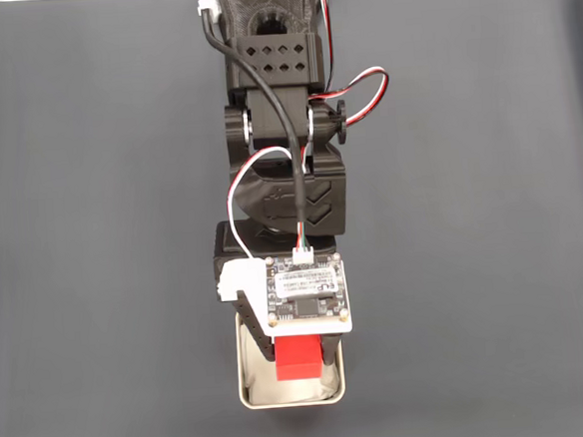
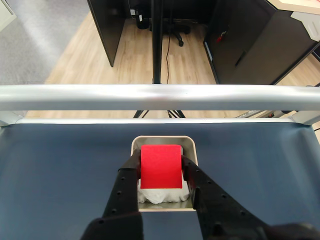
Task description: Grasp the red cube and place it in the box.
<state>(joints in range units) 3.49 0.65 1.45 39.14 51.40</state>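
Fingers clamped on cube from both sides | cube held between them, over box lining | box directly under fingers on dark counter

An office: wood floor, dark desk panels, chair base.

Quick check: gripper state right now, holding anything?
Gripper: shut on the red cube, fingers on both sides, held over the box.
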